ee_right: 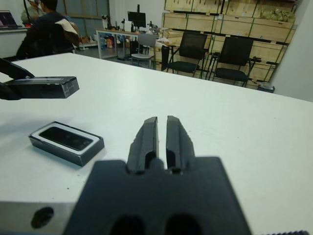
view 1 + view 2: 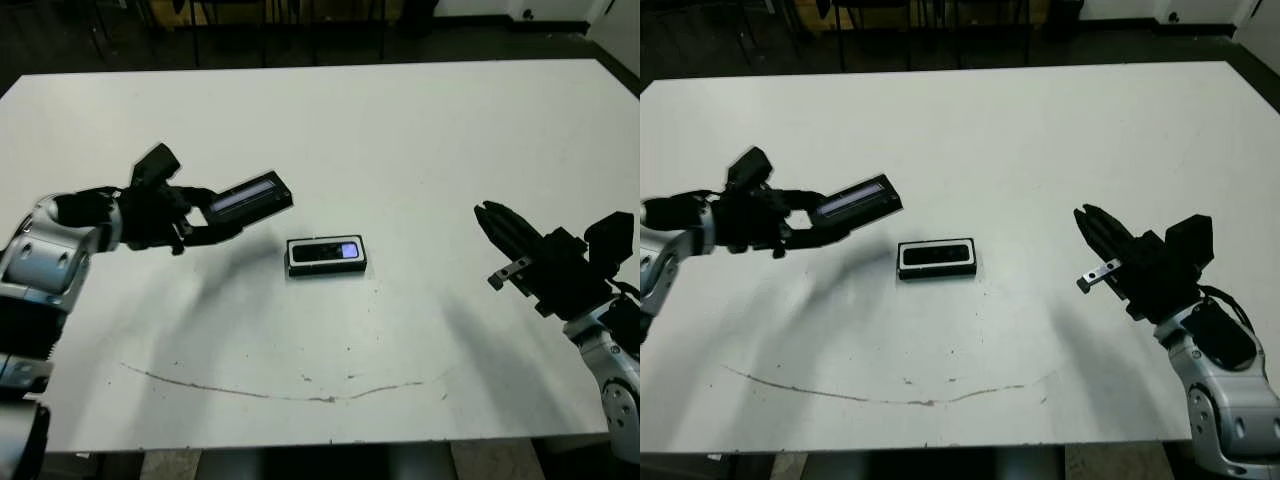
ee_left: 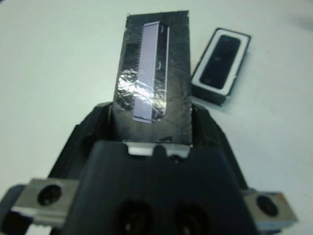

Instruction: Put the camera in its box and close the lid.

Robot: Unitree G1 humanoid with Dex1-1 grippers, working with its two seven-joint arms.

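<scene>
Now the left tool [image 2: 205,222] is clamped on one end of the flat black rectangular lid [image 2: 250,196] with its shiny silvery-grey strip, holding it clear above the white surface [image 2: 400,140]. The lid juts out from the black fingers [image 3: 205,132] toward roughly two o'clock in the head views, strip side up and slightly tilted. In the left wrist view the crinkled foil-like strip runs lengthwise along the lid, and the fingers flank its near end on both sides.

Just beyond the lid's free end, at about four o'clock from it, the small shallow black box [image 2: 326,256] with white lining rests flat on the surface near the middle. The slim black rectangular camera [image 2: 327,251] lies inside it, with a glowing blue-purple patch at its right end. Lid and box are apart, not touching.

Well away at three o'clock from the box, the right tool [image 2: 1095,228] hangs above the surface with its two black fingers [image 1: 146,139] drawn together, only a thin slit between them, gripping nothing.

A faint dark curved scuff line [image 2: 270,392] crosses the surface's near part. Black office chairs [image 1: 190,51] and a seated person [image 1: 46,29] show beyond the far edge.
</scene>
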